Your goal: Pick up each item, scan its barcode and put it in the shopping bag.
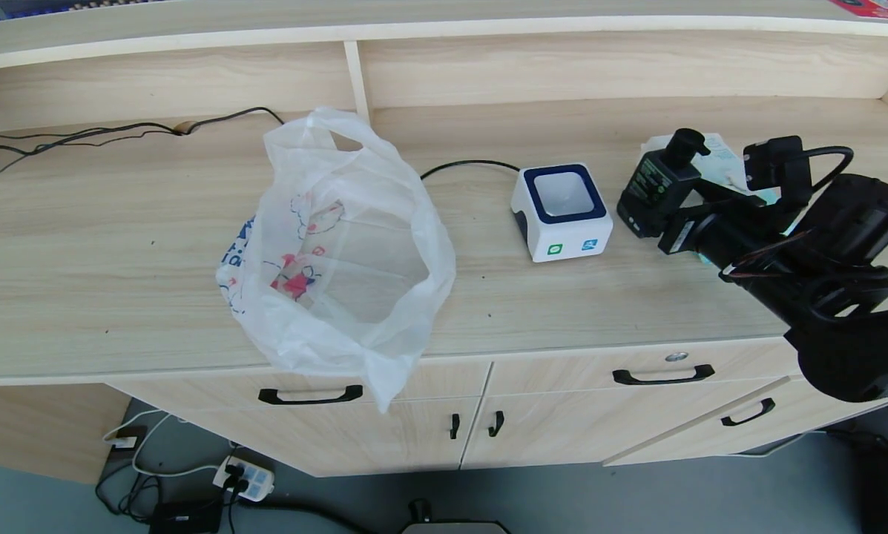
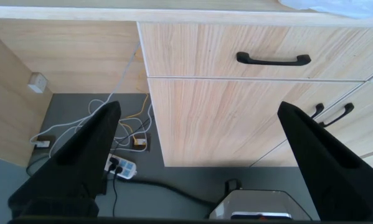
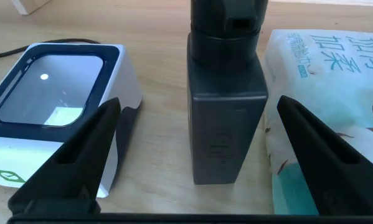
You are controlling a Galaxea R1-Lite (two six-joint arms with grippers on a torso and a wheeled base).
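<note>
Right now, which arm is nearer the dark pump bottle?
Right. The right gripper sits just before the dark square pump bottle; the left gripper hangs in front of the wooden counter.

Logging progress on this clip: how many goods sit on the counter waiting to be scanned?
2: a black pump bottle standing just right of the scanner, and a pale soft pack lying right of the bottle. The right arm may hide more.

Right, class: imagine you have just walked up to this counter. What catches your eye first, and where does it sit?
The white shopping bag stands open on the counter, left of centre, its near rim drooping over the front edge. To its right sits the white scanner with a blue-rimmed window, then an upright black pump bottle with the right gripper open and aimed at it.
</note>
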